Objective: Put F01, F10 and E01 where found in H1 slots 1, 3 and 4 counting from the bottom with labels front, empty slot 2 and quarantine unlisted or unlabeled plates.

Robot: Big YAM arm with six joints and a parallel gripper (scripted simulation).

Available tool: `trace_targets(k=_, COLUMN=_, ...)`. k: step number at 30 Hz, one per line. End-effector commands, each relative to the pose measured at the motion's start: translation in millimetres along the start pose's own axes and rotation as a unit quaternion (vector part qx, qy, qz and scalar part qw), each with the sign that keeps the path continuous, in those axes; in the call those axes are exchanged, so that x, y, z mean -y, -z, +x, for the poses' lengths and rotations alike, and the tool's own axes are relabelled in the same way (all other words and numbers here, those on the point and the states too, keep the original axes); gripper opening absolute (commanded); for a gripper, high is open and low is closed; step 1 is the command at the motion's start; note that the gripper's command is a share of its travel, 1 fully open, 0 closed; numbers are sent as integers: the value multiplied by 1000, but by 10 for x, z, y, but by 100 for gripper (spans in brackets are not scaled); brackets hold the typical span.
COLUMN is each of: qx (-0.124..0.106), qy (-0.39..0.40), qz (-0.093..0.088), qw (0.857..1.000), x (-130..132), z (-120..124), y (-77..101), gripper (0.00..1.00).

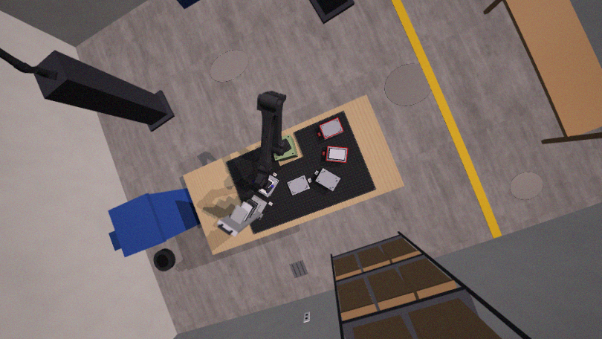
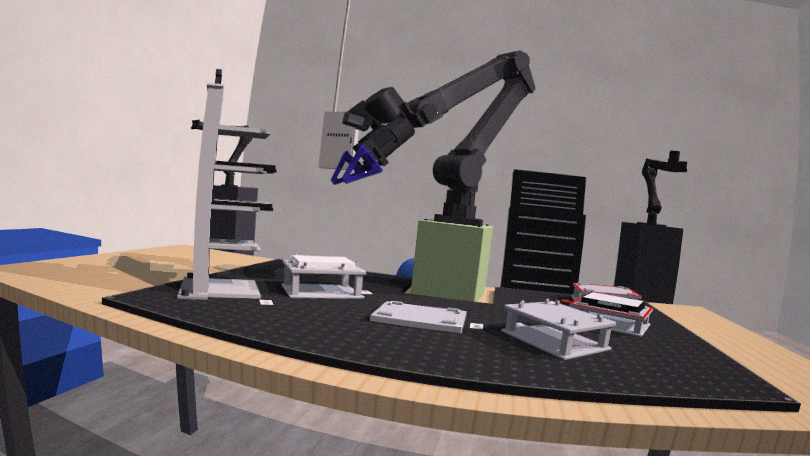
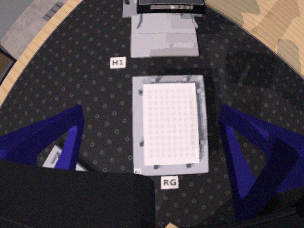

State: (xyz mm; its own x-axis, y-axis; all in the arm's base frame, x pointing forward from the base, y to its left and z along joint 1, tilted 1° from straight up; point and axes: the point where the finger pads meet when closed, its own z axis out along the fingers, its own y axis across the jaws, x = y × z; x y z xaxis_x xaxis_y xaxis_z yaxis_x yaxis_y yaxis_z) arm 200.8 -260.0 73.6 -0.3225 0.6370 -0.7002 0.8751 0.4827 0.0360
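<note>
The plate hotel H1 (image 2: 226, 192) stands at the left end of the black mat, with its shelves facing the arm. A white plate (image 3: 171, 125) lies flat on the raised regrip nest marked RG (image 2: 323, 273). My gripper (image 2: 354, 165) hangs high above that nest, tilted toward the hotel. Its blue fingers are wide open with nothing between them (image 3: 154, 156). It also shows in the overhead view (image 1: 267, 183).
A flat grey nest (image 2: 418, 314) and a raised tilted nest (image 2: 558, 325) sit mid-mat, both bare. Two red-edged quarantine nests stand at the right; the nearer (image 2: 615, 305) holds a white-topped plate, the other (image 1: 331, 128) looks grey inside. The arm's green pedestal (image 2: 450, 257) is behind.
</note>
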Motion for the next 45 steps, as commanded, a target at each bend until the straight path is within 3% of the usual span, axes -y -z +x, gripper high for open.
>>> trace_targets(k=1, qx=9, qy=17, qz=1, qw=1000, x=70, z=-64, y=-27, gripper=100)
trace_targets(k=3, qx=9, qy=17, qz=1, qw=1000, x=136, z=-80, y=-41, gripper=100)
trace_targets(k=9, qx=35, qy=17, qz=0, qw=999, x=267, z=-443, y=-35, gripper=100)
trace_targets(k=10, qx=9, qy=17, qz=1, qw=1000, x=294, z=-94, y=-98, gripper=100)
trace_targets(k=12, qx=9, qy=25, qz=-6, qw=1000, x=221, z=-39, y=-144, gripper=100)
trace_targets(k=41, qx=6, qy=20, qz=-3, qw=1000, x=261, z=589, y=-729, gripper=100)
trace_targets(k=45, qx=20, qy=20, qz=-4, qw=1000, x=254, z=504, y=-700, gripper=100)
